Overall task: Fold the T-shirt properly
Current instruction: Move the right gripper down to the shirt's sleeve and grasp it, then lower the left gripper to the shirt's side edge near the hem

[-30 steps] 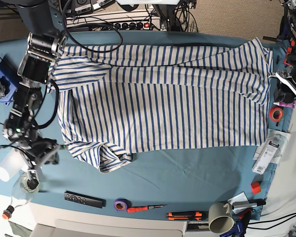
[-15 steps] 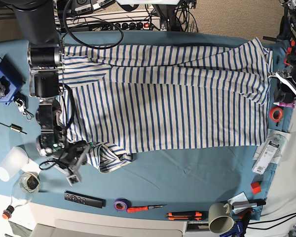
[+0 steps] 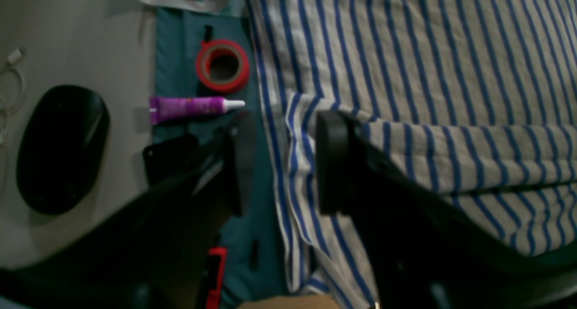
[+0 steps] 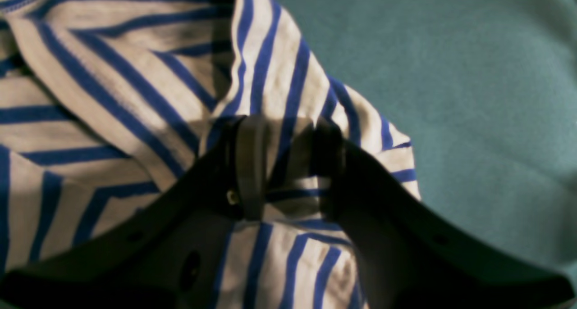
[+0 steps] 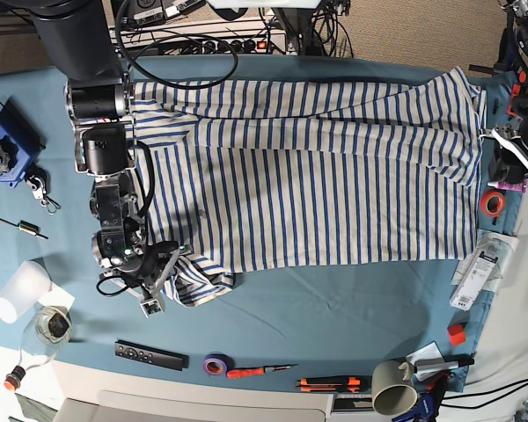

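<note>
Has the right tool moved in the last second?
Yes. In the base view the right tool has swung rightward, away from the plastic cup and onto the T-shirt sleeve.

T-shirt: white w/ thin blue stripes. Table cloth: plain teal. Tape roll red; tube purple w/ white cap. Grippers black. Purple tape, blue box.
</note>
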You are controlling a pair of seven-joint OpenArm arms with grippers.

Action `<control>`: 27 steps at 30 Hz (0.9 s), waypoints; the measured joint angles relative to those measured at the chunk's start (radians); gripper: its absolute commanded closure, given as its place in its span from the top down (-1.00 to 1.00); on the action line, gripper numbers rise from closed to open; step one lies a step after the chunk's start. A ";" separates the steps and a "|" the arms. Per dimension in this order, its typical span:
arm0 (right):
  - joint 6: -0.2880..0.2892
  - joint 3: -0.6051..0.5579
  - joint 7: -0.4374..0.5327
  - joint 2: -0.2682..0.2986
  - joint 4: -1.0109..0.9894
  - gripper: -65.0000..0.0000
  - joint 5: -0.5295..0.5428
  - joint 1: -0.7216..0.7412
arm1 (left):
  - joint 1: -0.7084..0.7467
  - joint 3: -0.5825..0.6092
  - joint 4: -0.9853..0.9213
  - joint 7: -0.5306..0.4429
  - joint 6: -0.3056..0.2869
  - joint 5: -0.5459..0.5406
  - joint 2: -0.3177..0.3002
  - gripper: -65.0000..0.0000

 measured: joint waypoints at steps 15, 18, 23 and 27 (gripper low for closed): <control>-0.069 0.001 -0.005 0.003 0.014 -1.00 -0.037 0.017 | 0.000 0.000 0.000 -0.016 0.000 -0.018 0.000 -0.61; -0.072 0.001 -0.039 0.005 0.074 -1.00 -0.035 0.017 | 0.000 0.000 0.000 -0.039 0.000 -0.018 0.000 -0.78; -0.074 0.001 -0.103 0.003 0.188 -1.00 0.010 0.017 | -0.003 0.000 0.000 -0.066 0.000 -0.018 0.000 -0.95; -0.072 0.001 -0.163 0.003 0.238 -1.00 0.017 0.018 | -0.045 0.000 0.000 -0.067 0.000 -0.018 0.000 -1.00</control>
